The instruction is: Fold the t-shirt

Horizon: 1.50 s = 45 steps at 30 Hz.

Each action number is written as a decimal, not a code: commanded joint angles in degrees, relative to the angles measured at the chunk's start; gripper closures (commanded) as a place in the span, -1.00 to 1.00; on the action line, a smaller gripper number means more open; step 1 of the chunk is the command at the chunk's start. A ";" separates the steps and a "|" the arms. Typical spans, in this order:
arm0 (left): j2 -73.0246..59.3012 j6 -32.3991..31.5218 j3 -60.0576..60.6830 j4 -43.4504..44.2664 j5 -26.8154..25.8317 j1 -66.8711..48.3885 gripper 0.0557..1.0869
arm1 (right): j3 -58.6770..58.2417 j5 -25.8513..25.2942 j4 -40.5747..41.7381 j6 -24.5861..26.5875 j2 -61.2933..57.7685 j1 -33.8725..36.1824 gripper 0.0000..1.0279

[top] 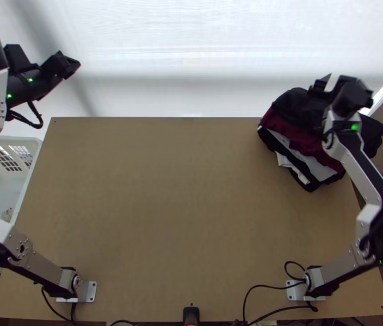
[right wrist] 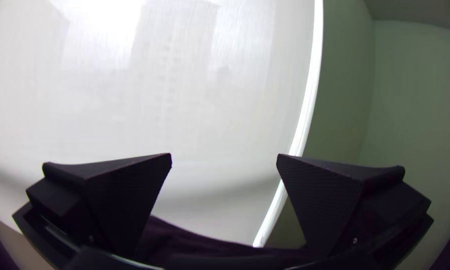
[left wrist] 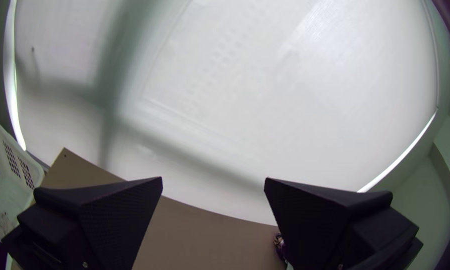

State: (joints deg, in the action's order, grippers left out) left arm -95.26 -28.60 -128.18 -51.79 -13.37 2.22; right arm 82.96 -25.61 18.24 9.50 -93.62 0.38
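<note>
The desk is spanning the middle. A layered pile of black, maroon and white cloth is lying upper right, the t-shirt indistinguishable within. A white basket is standing at left. Both tools are hanging spread: left tool upper left, right tool above the pile.

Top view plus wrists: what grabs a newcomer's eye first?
The heap of layered clothes in black, maroon and white, at the far right corner of the pale wooden table. Next, the right gripper, open and raised, seen against that heap from above, and the left gripper, also open, out past the far left corner. Then the white basket by the table's left edge.
</note>
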 commanded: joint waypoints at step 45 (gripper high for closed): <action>76.54 24.29 100.32 45.81 16.62 10.00 -0.92 | -74.34 15.50 6.72 11.42 76.75 -15.94 -0.92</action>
State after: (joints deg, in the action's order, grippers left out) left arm -20.80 -5.80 -31.29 -7.66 2.85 11.77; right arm 12.32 -10.44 22.76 19.25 -18.83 -14.57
